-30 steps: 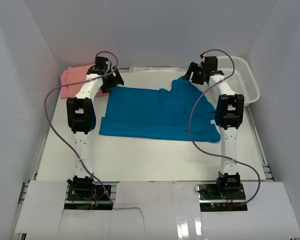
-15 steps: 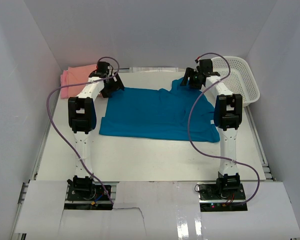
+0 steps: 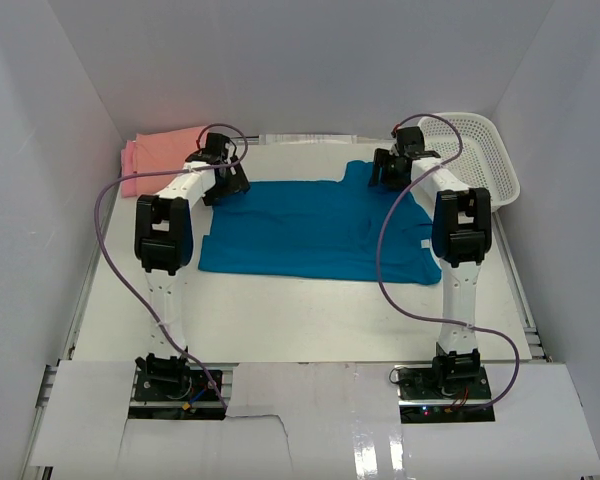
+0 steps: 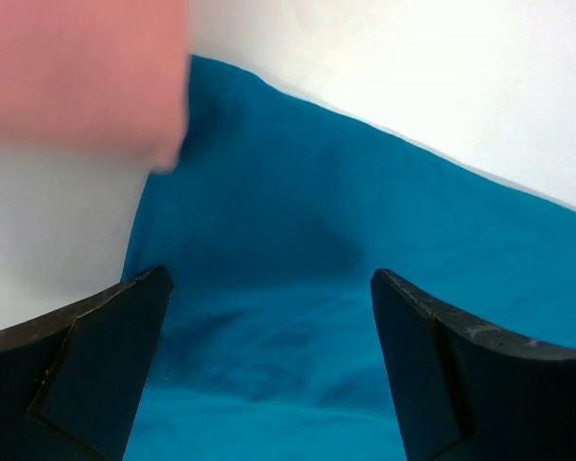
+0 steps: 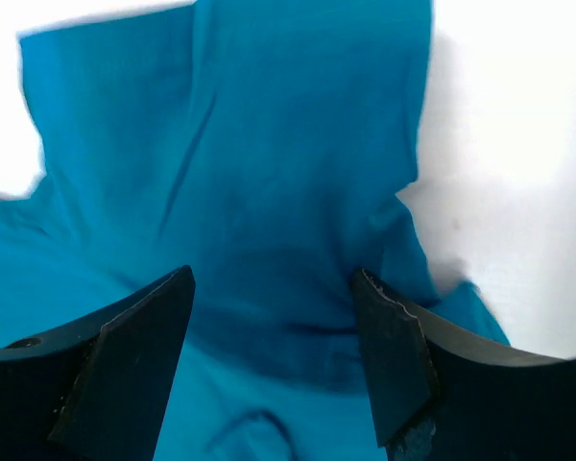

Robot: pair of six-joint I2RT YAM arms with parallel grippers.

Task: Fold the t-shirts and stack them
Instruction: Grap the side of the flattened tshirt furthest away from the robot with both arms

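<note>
A teal-blue t-shirt [image 3: 310,225] lies spread flat on the white table. My left gripper [image 3: 230,178] is open, low over the shirt's far left corner; the left wrist view shows teal cloth [image 4: 269,327] between its fingers [image 4: 96,375]. My right gripper [image 3: 385,172] is open, low over the sleeve at the shirt's far right; the right wrist view shows the sleeve [image 5: 288,173] between its fingers [image 5: 394,355]. A folded salmon-orange shirt [image 3: 170,145] lies on a pink one [image 3: 130,170] at the far left corner, blurred in the left wrist view [image 4: 77,67].
A white mesh basket [image 3: 480,155] stands at the far right corner. The table's walls close in on the left, back and right. Purple cables loop from both arms over the table.
Both grippers have come down and slightly toward the front onto the shirt's far edge. The right sleeve has slid slightly toward the front and still lies flat.
</note>
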